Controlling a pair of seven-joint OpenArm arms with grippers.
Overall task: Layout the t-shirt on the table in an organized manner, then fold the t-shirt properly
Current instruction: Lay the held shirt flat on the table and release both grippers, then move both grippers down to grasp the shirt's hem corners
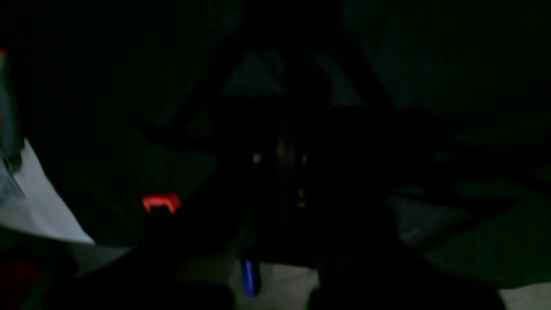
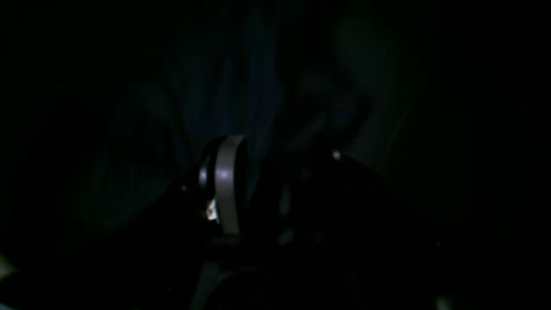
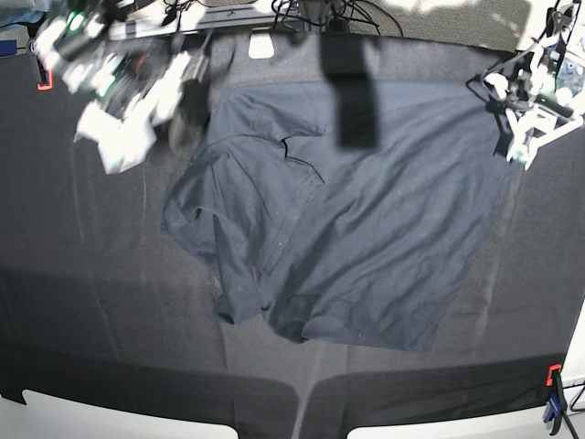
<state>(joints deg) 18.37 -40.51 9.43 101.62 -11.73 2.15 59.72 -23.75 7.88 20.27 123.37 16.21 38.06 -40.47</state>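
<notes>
Lying rumpled on the table [image 3: 82,293], t-shirt [image 3: 366,229], long axis diagonal; left tool [image 3: 505,123] clenched, right tool part open.

Navy-grey t-shirt [image 3: 366,219] lies spread (left part folded over, wrinkled) on black-clothed table [image 3: 82,302].

Two-arm robot: white and black housings, cabled

Right arm [image 3: 119,87]: blurred in the base view; white shell panels over black inner parts, with small green and red spots near its upper end; in the right wrist view a grey curved band [image 2: 229,185] edges a black body, with one small bright screw [image 2: 336,155]. Left arm [image 3: 530,105]: white frame pieces, black links, thin black cables running to its upper end; its wrist view is dark, showing a black outline, two small pale dots, a red piece and a blue one.
</notes>
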